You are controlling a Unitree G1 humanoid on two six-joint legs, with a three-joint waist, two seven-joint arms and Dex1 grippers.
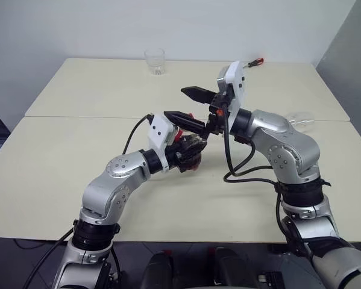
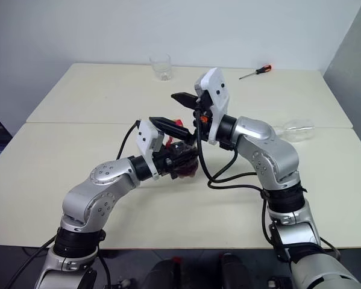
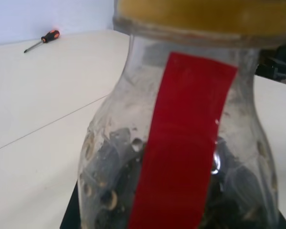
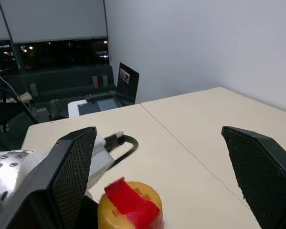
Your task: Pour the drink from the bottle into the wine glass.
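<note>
My left gripper (image 1: pixel 185 155) is shut on the bottle (image 1: pixel 192 146) and holds it just above the middle of the table. The bottle (image 3: pixel 181 143) is clear, with a red strip and dark drink (image 3: pixel 114 191) in its lower part. Its yellow cap (image 4: pixel 129 207) is on. My right gripper (image 1: pixel 191 106) hangs open just above the cap and points left, one finger (image 4: pixel 71 162) on each side of it without touching. The wine glass (image 2: pixel 296 128) lies on its side at the table's right, behind my right arm.
A short clear tumbler (image 1: pixel 155 61) stands at the back of the table (image 1: pixel 59 150). A red-handled screwdriver (image 1: pixel 252 62) lies at the back right. A seam between the two table tops runs across behind my grippers.
</note>
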